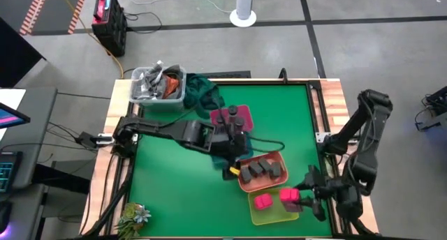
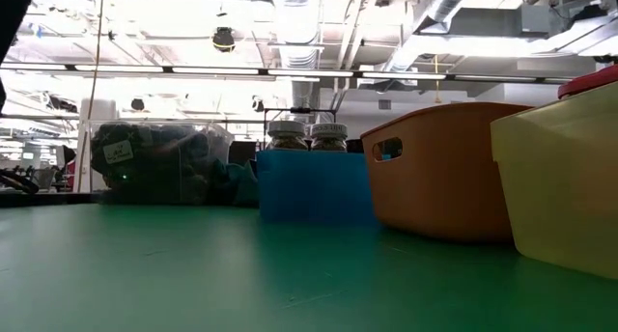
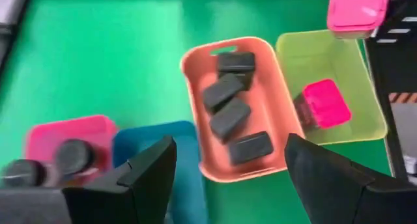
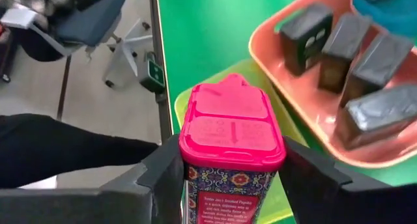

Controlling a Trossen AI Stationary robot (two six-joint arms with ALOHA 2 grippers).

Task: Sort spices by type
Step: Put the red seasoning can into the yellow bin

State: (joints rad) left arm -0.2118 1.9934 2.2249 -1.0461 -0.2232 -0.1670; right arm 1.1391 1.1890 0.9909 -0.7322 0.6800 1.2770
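A clear bin (image 1: 158, 86) full of grey clutter sits at the far left corner of the green table (image 1: 174, 177), with a crumpled dark green cloth (image 1: 204, 91) just beside it. A small sprig of fake flowers (image 1: 135, 217) lies at the near left corner. Beyond the table, a white fan base (image 1: 243, 17) stands on the floor.

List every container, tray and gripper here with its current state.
Right gripper: shut on pink-lidded spice tin, above yellow-green tray.
Left gripper: open, empty, over the trays.
Yellow-green tray: holds one pink tin.
Salmon tray: four dark grey boxes.
Pink tray: dark-capped jars.
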